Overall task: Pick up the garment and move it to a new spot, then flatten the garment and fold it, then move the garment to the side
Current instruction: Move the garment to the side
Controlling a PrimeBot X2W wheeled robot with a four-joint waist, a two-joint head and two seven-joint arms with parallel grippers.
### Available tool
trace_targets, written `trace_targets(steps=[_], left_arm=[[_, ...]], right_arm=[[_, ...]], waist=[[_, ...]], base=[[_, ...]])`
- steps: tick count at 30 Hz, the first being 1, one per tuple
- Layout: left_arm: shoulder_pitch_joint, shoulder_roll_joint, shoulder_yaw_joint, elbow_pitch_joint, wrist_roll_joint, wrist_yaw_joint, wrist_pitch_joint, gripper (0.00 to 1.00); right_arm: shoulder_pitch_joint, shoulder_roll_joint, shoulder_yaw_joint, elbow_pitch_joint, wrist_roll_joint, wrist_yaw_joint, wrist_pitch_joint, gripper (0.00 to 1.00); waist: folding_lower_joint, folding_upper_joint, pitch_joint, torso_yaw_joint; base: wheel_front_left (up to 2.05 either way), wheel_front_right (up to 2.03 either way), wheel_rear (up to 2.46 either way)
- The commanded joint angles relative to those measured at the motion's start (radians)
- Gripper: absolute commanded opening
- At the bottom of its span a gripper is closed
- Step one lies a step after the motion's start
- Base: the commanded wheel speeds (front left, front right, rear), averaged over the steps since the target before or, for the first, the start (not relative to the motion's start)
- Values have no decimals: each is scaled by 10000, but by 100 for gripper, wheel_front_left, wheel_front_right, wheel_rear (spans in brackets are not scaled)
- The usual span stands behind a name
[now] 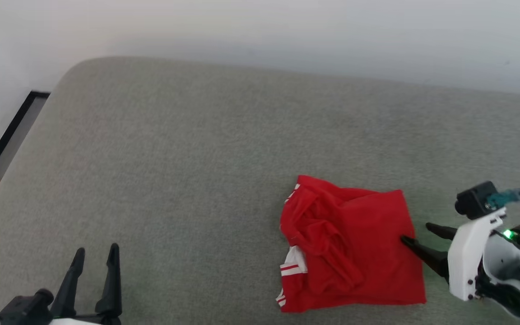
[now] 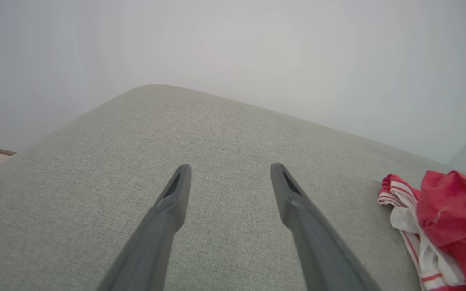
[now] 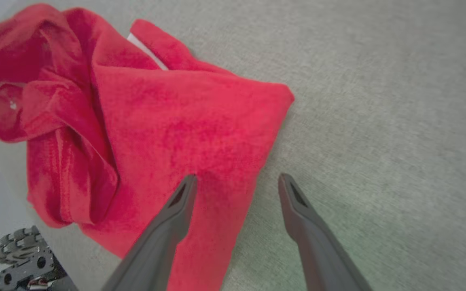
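Note:
The garment [image 1: 355, 246] is a red shirt with white, red-striped sleeve trim, lying folded into a rough square on the grey cushion [image 1: 197, 158], right of centre. In the right wrist view the garment [image 3: 168, 133] has loose folds at its left side. My right gripper [image 1: 415, 232] is open at the garment's right edge, one finger over the red cloth and the other over bare cushion, holding nothing. In the right wrist view its fingers [image 3: 176, 210] straddle that edge. My left gripper [image 1: 95, 255] stands open and empty at the lower left. The left wrist view has the garment [image 2: 443, 226] far right.
The grey cushion fills most of the head view, with a pale wall [image 1: 260, 31] behind it and its rounded corner at the far left. A dark-edged strip of floor [image 1: 14, 135] lies beyond the left edge. Wheeled parts of the base [image 3: 22, 258] show at lower left of the right wrist view.

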Motion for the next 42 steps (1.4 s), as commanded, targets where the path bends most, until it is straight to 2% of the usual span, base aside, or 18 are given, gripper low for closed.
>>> trace_targets(steps=[1, 7, 12, 13, 14, 19, 28, 37, 42], left_arm=[[-207, -26, -70, 24, -29, -34, -50, 100], [-558, -70, -338, 144, -90, -34, -50, 100], [-858, -121, -493, 246, -97, -34, -50, 100], [-936, -130, -520, 254, -91, -34, -50, 100], [-1010, -144, -523, 264, -96, -34, -50, 100], [-1392, -214, -286, 338, -108, -34, -50, 100], [-2009, -14, -366, 61, -17, -35, -50, 100], [-2725, 251, -914, -148, 113, -35, -50, 100], [-3237, 446, -1525, -198, 164, -35, -50, 100]], right_arm=[[-274, -54, 137, 124, 112, 0, 428, 100], [-933, 206, 660, 1032, 344, 0, 2598, 100], [-1064, 787, 948, 1610, 666, 1, 3937, 100], [-1109, 825, 1032, 1591, 655, 1, 4096, 41], [-1162, 840, 1080, 1508, 627, 1, 4149, 0], [-1571, 753, 550, 1120, 999, -2, 4131, 0], [-2006, 88, -423, 666, 704, -6, 3759, 0], [-2284, -620, -1369, 688, 374, -3, 3298, 0], [-2506, -997, -1803, 827, 150, -3, 2948, 0]], waist=[[0, 0, 270, 247], [0, 0, 704, 556], [0, 0, 978, 691], [0, 0, 1027, 703], [0, 0, 1077, 705], [0, 0, 1320, 515], [0, 0, 1642, -77], [0, 0, 1967, -934], [0, 0, 2199, -1403]], base=[[0, 0, 0], [0, 0, 0], [0, 0, 0], [0, 0, 0], [0, 0, 0], [0, 0, 0], [0, 0, 0], [0, 0, 0], [0, 0, 0]])
